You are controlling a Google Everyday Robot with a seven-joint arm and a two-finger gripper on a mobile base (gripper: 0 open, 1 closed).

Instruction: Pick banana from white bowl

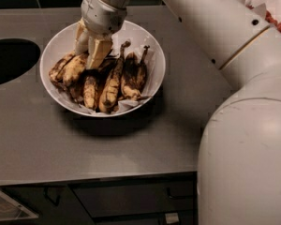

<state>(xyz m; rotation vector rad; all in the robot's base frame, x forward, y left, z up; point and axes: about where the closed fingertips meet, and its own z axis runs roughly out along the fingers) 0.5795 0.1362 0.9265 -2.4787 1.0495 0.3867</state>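
Note:
The white bowl (152, 55) is wide and shallow, lined with crumpled white paper, and sits on the grey counter. It holds several brown-spotted, overripe bananas (111, 86) lying side by side. My gripper (86, 62) reaches down from above into the left half of the bowl. Its tip rests against the bananas at the left (72, 68). My white arm crosses the top and fills the right side of the view, hiding the counter there.
The grey counter (84, 149) has a dark round opening (9, 60) at the left. Red-and-white contents on white paper (271, 13) show at the top right corner. Dark cabinet drawers (131, 203) run below the front edge.

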